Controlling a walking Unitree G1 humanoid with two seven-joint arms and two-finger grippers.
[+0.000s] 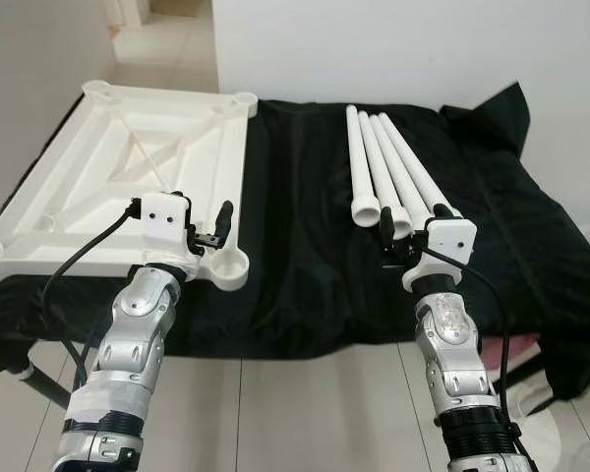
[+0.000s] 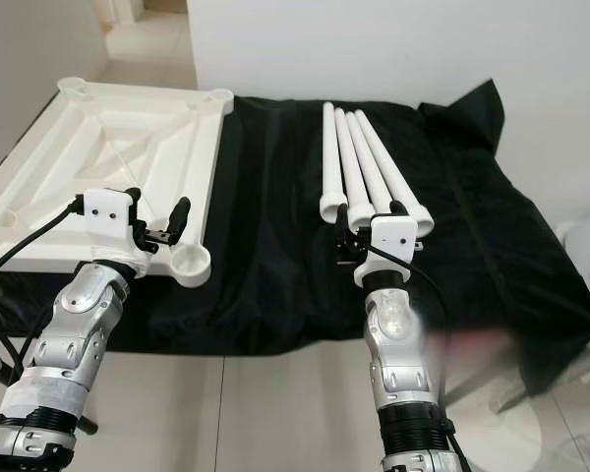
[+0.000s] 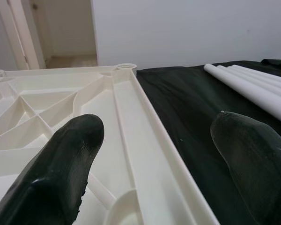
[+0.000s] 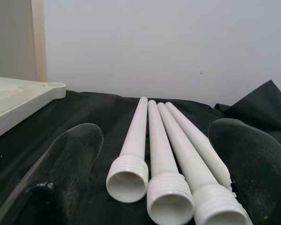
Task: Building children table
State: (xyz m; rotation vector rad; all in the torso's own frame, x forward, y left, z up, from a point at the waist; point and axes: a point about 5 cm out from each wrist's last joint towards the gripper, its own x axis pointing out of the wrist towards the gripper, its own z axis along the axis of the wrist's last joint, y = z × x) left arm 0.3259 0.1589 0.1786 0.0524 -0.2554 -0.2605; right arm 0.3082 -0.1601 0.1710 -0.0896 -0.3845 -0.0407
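Observation:
A white plastic tabletop (image 1: 98, 187) lies underside up on the left of a black cloth, its ribs and round corner sockets (image 1: 231, 264) showing. Several white legs (image 1: 379, 162) lie side by side to the right, threaded ends (image 4: 127, 177) towards me. My left gripper (image 1: 203, 206) is open at the tabletop's near right corner, one finger over the ribs (image 3: 61, 159) and the other over the cloth, straddling the rim (image 3: 145, 126). My right gripper (image 1: 413, 218) is open just short of the legs' near ends, holding nothing.
The black cloth (image 1: 295, 226) covers a low stand and hangs over its front edge. A white wall (image 1: 393, 49) stands right behind it, with a doorway (image 1: 167, 29) at the far left. Tiled floor (image 1: 305, 413) lies below my arms.

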